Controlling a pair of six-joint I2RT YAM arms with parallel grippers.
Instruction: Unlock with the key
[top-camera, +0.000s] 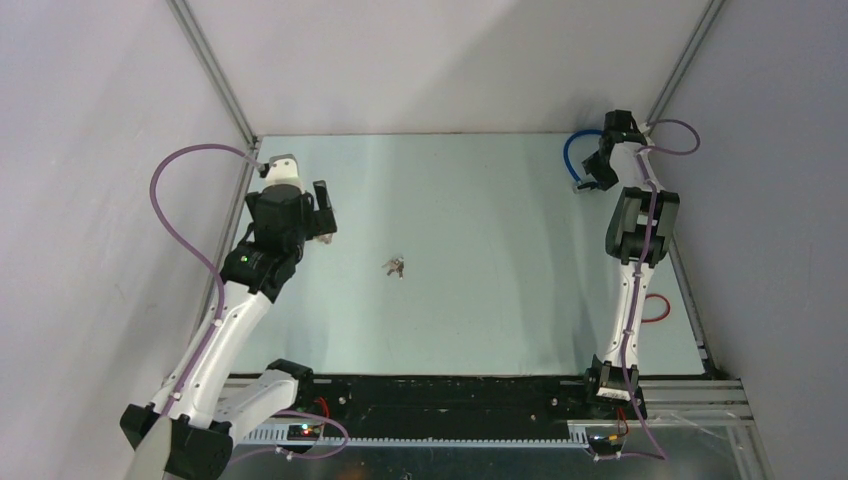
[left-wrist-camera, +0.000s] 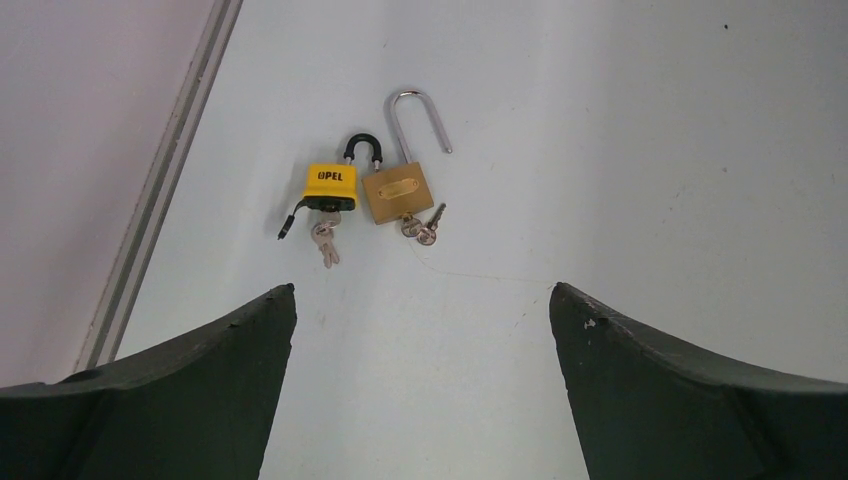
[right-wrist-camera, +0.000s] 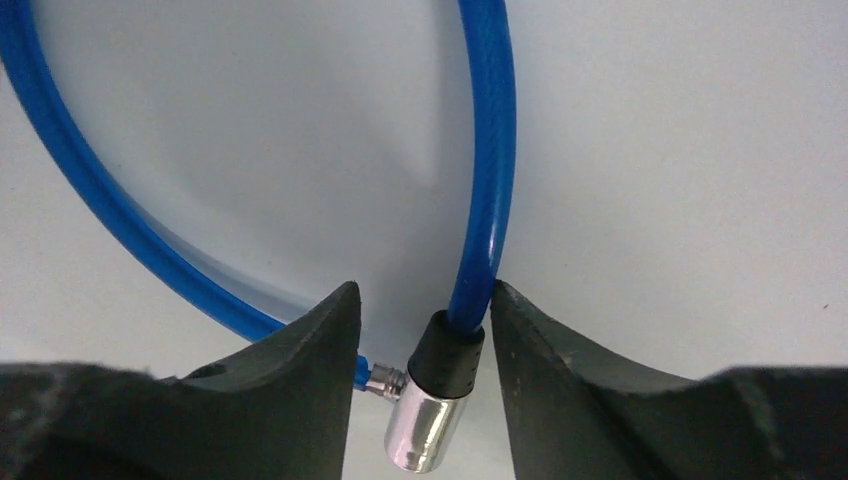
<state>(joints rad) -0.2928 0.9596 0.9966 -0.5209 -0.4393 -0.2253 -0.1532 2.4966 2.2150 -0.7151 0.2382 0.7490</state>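
blue glossy cable lock (right-wrist-camera: 495, 150), toward 2 o'clock on the desk (top-camera: 480, 220). its black-and-chrome head sits between the half-closed right tool (right-wrist-camera: 422, 290), with a gap at 9 o'clock. only the left wrist view shows the yellow padlock (left-wrist-camera: 330, 185) and the brass padlock (left-wrist-camera: 398, 192), both keyed, at 12 o'clock of the wide-open, empty left tool (left-wrist-camera: 422, 290).

A yellow padlock (left-wrist-camera: 330, 186) and a brass padlock (left-wrist-camera: 397, 194) lie side by side on the surface (left-wrist-camera: 620, 150), keys (left-wrist-camera: 424, 225) at their near ends, beyond the wide-spread left tool (left-wrist-camera: 422, 290).

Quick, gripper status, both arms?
Left gripper: open, holding nothing.
Right gripper: straddles the end of the cable lock; whether it grips cannot be told.
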